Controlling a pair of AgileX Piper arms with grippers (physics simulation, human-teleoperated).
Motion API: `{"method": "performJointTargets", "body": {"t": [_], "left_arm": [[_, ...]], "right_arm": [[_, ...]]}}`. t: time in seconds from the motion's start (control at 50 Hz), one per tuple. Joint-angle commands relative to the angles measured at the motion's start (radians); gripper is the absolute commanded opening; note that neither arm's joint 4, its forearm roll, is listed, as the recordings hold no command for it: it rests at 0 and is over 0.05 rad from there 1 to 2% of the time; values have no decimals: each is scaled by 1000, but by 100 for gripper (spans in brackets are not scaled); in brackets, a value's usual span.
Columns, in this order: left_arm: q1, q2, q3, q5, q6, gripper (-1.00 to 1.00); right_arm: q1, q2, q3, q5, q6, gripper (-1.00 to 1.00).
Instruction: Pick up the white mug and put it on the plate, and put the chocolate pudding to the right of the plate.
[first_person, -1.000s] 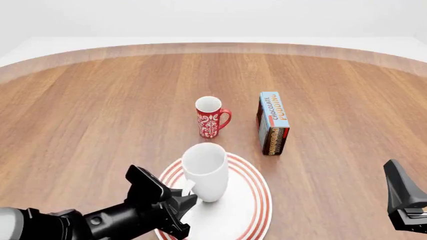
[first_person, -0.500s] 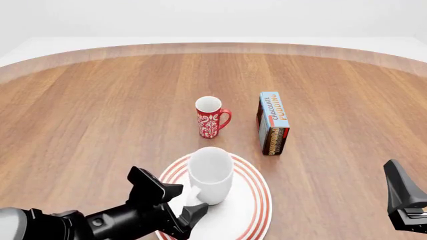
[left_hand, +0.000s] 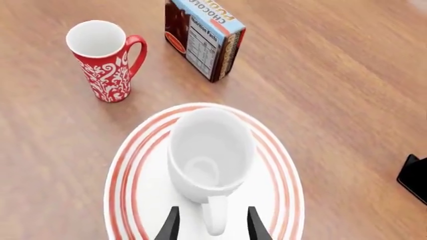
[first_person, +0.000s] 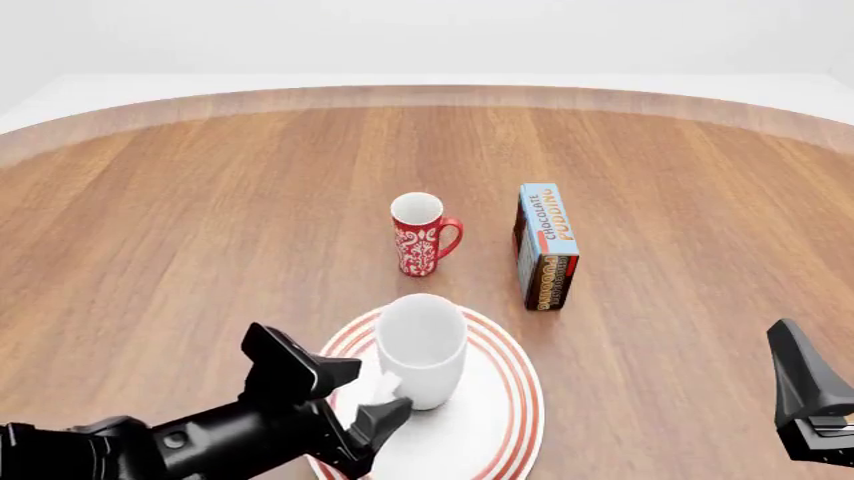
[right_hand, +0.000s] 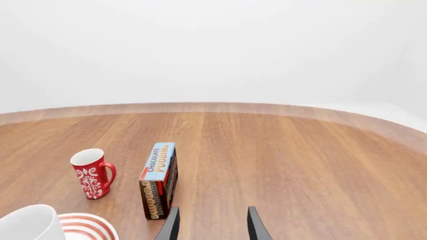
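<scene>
- Two black pincers at a round wooden worktop; one at the near left, one at the near right edge.
- Plain glossy white mug with loop handle stands upright on the large round white plate with concentric red rings, a little toward the plate's far side; handle points toward the near left.
- Left pincer is spread, fingers on either side of the mug handle with a gap each side, not gripping. In the front view its black body sits just near-left of the mug, over the plate's left rim.
- Small rectangular chocolate pudding box, light-blue face with red lettering, dark brown and red sides, stands on a long edge on the bare worktop, beyond the plate and to its right, apart from it.
- Slim red mug with white pattern stands upright beyond the plate, left of the box, handle pointing right.
- Right pincer is parted, nothing between the fingers; it hangs low at the near right, well apart from the box.
</scene>
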Motion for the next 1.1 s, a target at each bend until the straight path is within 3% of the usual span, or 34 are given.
{"method": "performJointTargets", "body": {"t": [0.02,0.28,0.64,0.92,1.1], "left_arm": [[20,-89,-3,66,24,100],[31,-179,-8,134,49,100],[88,-395,-47,308,121,100],[256,-600,-33,412,184,100],[409,-762,-11,459,216,100]], "right_arm": [[0,0,0,0,0,100],[0,0,0,0,0,100],[-1,0,0,0,1,100],[4,-1,0,-2,-6,100],[5,-1,0,-3,-8,100]]}}
